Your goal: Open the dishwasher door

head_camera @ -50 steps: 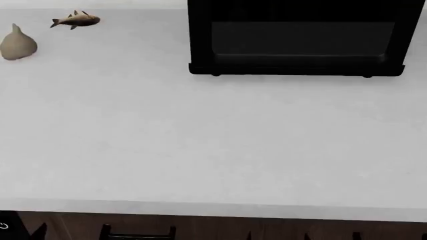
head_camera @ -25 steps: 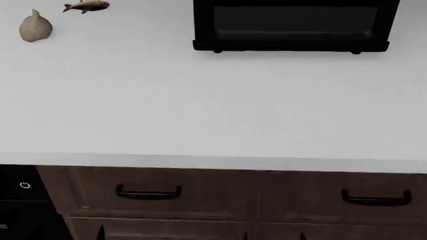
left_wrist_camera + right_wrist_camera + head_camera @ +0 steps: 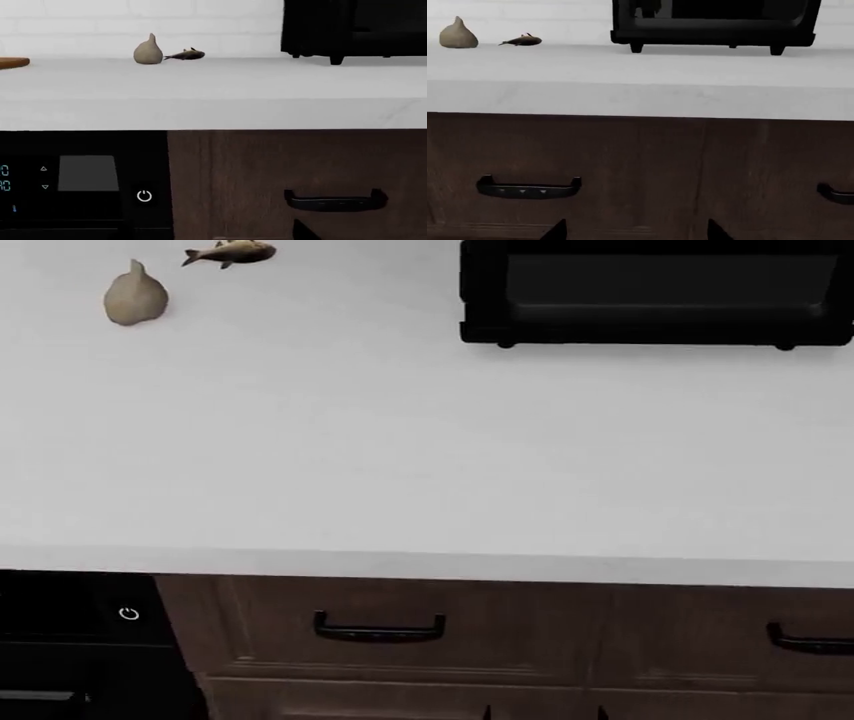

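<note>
The dishwasher door (image 3: 67,640) is the glossy black panel at the lower left of the head view, under the counter edge, with a white power symbol (image 3: 128,614) and a thin grey strip lower down. In the left wrist view the door (image 3: 80,150) shows cyan digits, a grey display window and the power symbol (image 3: 144,196). My left gripper (image 3: 213,235) faces the seam between the door and the brown cabinet. One fingertip (image 3: 303,231) shows; the other is lost against the black panel. My right gripper (image 3: 637,232) is open and empty, facing a brown drawer front.
A white counter (image 3: 400,440) carries a black microwave (image 3: 654,295) at the back right. A garlic bulb (image 3: 135,298) and a small fish (image 3: 231,253) lie at the back left. Brown drawer fronts with black handles (image 3: 379,628) run right of the dishwasher. A wooden board edge (image 3: 13,62) shows.
The head view first dropped to show the cabinet fronts, then shifted left. The microwave, garlic and fish slid right in it, and more of the dishwasher door shows.
</note>
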Available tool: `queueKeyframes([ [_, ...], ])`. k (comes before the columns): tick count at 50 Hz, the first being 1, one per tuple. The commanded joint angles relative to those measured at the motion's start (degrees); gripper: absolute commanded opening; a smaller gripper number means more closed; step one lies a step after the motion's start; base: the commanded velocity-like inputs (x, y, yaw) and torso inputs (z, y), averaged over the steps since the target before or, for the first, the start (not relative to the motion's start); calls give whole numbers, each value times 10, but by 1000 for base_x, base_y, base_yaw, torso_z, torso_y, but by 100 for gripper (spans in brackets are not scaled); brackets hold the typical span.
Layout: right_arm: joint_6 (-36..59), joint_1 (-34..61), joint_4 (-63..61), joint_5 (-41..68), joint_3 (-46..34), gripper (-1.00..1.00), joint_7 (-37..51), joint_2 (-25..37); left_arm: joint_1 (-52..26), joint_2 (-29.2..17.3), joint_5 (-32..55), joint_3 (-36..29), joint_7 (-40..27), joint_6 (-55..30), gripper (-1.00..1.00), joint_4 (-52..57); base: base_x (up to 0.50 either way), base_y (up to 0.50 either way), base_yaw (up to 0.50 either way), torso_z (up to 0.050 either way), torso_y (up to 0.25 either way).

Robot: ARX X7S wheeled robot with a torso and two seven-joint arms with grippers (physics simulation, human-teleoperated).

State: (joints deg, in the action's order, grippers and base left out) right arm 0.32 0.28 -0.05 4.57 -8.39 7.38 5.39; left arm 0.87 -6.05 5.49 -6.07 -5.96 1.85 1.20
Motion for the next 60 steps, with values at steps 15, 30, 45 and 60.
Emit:
queueKeyframes([
  [15, -15, -4, 9, 16, -15, 100, 16, 13, 0, -14, 18, -14, -8, 12, 100, -3, 0, 500, 0, 0, 0],
  [30, -17, -3, 10, 23, -24, 100, 23, 19, -3, -19, 23, -22, -13, 24, 100, -18, 0, 500, 0, 0, 0],
  [45, -18, -10, -3, 33, -26, 100, 31, 25, -4, -22, 35, -29, -19, 10, 100, -13, 0, 53, 0, -13, 0],
  [60, -25, -9, 6, 39, -31, 100, 36, 30, -3, -26, 41, -36, -24, 7, 100, -7, 0, 0, 0, -50, 0],
])
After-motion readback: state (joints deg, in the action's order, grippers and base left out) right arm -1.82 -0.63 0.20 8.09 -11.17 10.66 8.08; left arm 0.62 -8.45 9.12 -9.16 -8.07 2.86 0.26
